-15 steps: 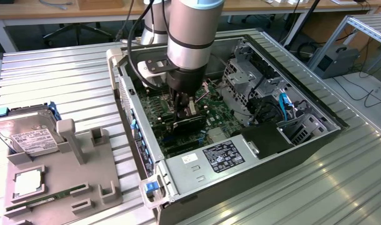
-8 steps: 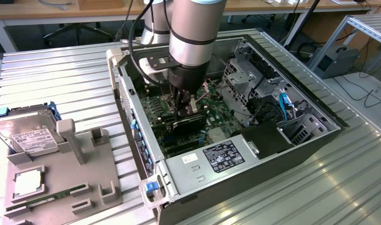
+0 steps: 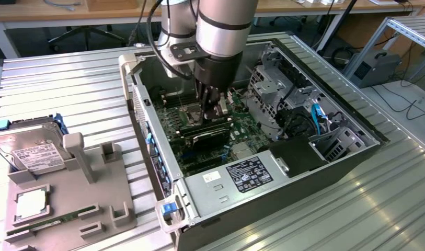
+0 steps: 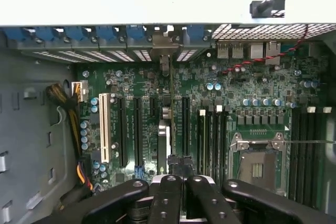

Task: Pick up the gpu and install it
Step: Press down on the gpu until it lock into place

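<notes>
An open computer case [image 3: 324,157] is lying on the desk [image 3: 59,83], with the arm's pincer [image 3: 214,112] reaching down inside it over the motherboard [image 3: 251,130]. The gpu [image 3: 206,137] is standing on the motherboard just below the pincer. At the exterior view's left, a tray [image 3: 66,219] is holding a hard drive [image 3: 32,151] and a RAM stick [image 3: 48,222].

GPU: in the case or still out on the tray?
In the case. The gpu stands on edge on the motherboard, under the shut gripper.
</notes>
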`<state>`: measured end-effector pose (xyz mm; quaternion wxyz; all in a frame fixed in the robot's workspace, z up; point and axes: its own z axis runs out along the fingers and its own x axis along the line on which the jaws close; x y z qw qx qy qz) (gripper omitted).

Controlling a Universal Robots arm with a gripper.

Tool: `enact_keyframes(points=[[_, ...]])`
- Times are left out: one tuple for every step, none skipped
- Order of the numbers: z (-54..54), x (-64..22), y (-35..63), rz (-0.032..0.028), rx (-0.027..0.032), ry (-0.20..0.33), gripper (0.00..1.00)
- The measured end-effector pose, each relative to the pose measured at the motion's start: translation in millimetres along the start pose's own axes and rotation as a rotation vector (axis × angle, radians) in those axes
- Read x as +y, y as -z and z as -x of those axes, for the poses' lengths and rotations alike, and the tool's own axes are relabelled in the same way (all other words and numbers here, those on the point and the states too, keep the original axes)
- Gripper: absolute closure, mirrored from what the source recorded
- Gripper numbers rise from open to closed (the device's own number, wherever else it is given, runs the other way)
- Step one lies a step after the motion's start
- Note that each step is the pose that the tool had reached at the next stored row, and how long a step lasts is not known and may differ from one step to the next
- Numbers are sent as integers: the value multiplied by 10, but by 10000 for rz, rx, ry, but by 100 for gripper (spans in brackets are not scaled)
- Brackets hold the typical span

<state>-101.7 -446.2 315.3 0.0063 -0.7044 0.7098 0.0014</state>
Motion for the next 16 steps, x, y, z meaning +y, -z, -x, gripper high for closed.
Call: enact_keyframes(points=[[1,-4,32,-1,-2,0,89],[1,-9,81,-1,-1,0,89],[1,-12,122,0,0,-1,89],[2,-14,152,-1,-2,-1,89],[2,-16,182,-1,-1,-1,89],[3,-19,220,-1,-1,-1,89],[3,-20,258,-1,-1,-2,89],[3,-21,293,-1,-1,-2,89],[3,-21,315,0,0,-1,89],[4,-21,315,-1,-1,-1,89],[4,-21,315,-1,-2,-1,89],[4,-22,315,-1,-3,-1,89],[4,-21,315,-1,-1,-1,89],[4,-22,315,-1,-1,-1,89],[4,-22,315,-1,-1,-1,89],[4,-22,316,0,-1,-1,89]])
